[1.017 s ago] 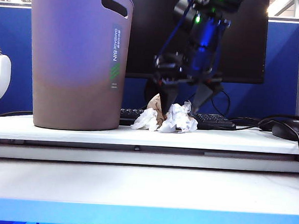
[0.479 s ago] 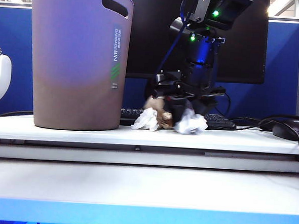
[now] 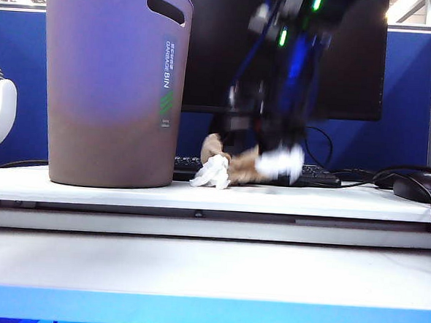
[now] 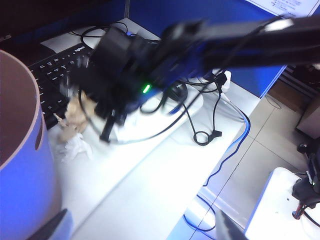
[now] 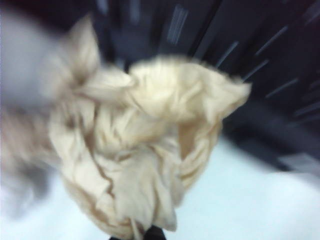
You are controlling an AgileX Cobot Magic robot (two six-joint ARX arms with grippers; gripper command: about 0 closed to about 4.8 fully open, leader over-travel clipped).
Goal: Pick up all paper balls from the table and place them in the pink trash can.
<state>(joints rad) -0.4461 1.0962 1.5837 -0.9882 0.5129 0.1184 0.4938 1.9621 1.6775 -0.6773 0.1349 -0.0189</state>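
The desk (image 3: 209, 271) is a smooth white surface in stepped tiers with a glossy blue front edge; the near tiers are bare. On the upper tier, left of centre, stands the pink trash can (image 3: 110, 89), a tall tapered bin of matte mauve plastic with an oval handle cutout near the rim and a vertical label on its side.

Just right of the bin's base lie the paper balls. A white crumpled wad (image 3: 212, 173) rests on the desk, touching a tan-brown wad (image 3: 238, 167) behind it. A second white wad (image 3: 280, 163), blurred, sits just above the desk surface under the right arm.

The right end effector (image 3: 268, 165) is clamped shut at this cluster. In the right wrist view a crumpled, creased ball (image 5: 145, 155) fills the frame directly ahead of the fingers; which wad is gripped cannot be told through the blur.

The left end effector (image 4: 135, 230) hangs beside the bin, well apart from the paper; only two dark fingertips show, set wide apart with nothing between them.

Behind the paper lies a black keyboard (image 3: 306, 174), then a dark monitor (image 3: 354, 53) and blue partition.

Compared with one second ago, the right jaws have gone from straddling the white wad to closed, and that wad has shifted right and off the surface.
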